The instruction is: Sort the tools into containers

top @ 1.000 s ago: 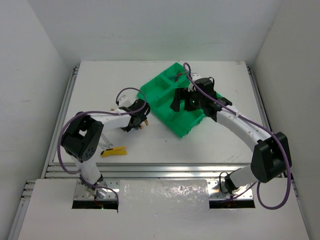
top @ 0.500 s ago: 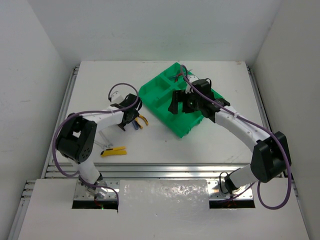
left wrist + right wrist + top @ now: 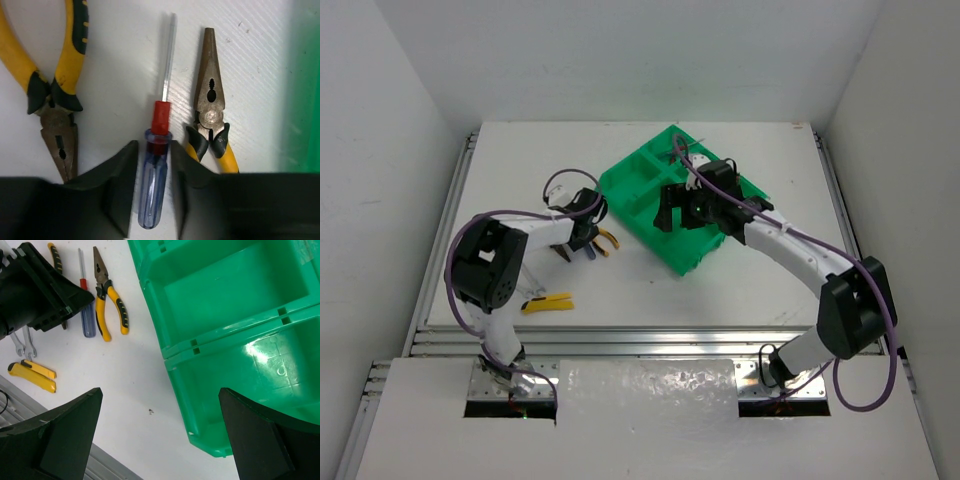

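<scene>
The left claw straddles the handle of the screwdriver on the counter, between two yellow pliers, at 8 o'clock from the green tray. It is nearly clenched, still closing. The right claw hangs released over the tray.

On the table, a screwdriver lies between the tray-side pliers and the outer pliers (all roughly parallel), left of the tray; a knife lies nearer the front edge, near two wrenches.
</scene>
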